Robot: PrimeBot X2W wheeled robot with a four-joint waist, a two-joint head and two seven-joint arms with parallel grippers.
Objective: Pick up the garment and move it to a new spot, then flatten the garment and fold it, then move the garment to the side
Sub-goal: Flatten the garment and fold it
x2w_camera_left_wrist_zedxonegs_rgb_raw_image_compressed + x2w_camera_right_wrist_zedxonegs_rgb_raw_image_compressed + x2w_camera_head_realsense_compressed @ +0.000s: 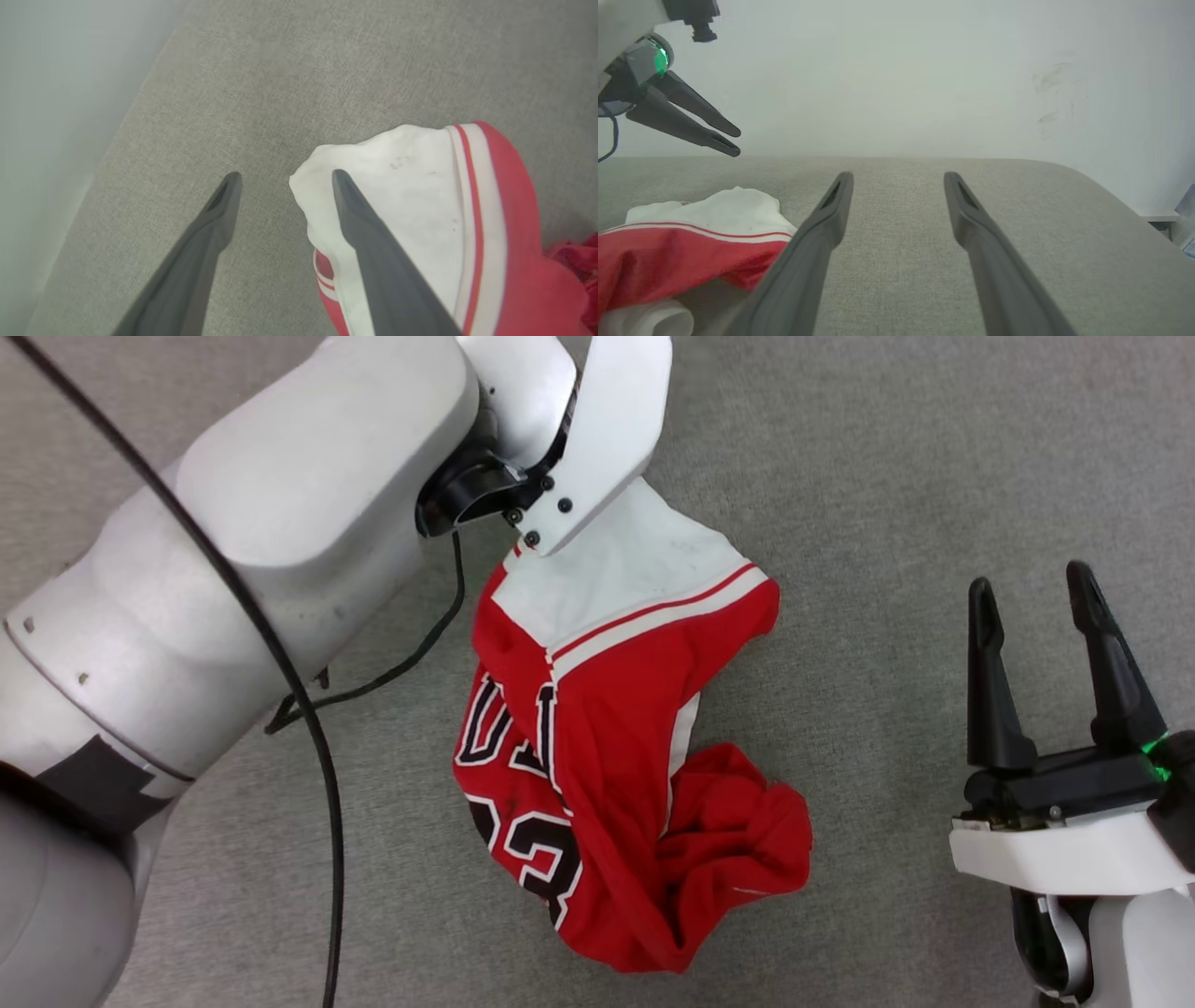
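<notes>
Well, at my left my pale left arm (280,523) reaches out over the grey desk (887,476), with a black cable (336,840) running along it. My left end effector (285,173) hangs above the far end of the garment (607,737), its two dark fingers spread wide with nothing between them. Seen from my right wrist, it is up in the air, clear of the cloth. In its own wrist view one finger (373,252) crosses in front of the white sleeve (411,196).

The garment lies crumpled mid-desk. The white sleeve with its red-white stripe trim is at the far end, and the red body is bunched toward me. Black white-edged lettering and the number 23 show on its left part.

Further right, well apart from the garment, my right end effector (1029,577) is over bare desk, fingers wide open and empty, pointing away from me.
</notes>
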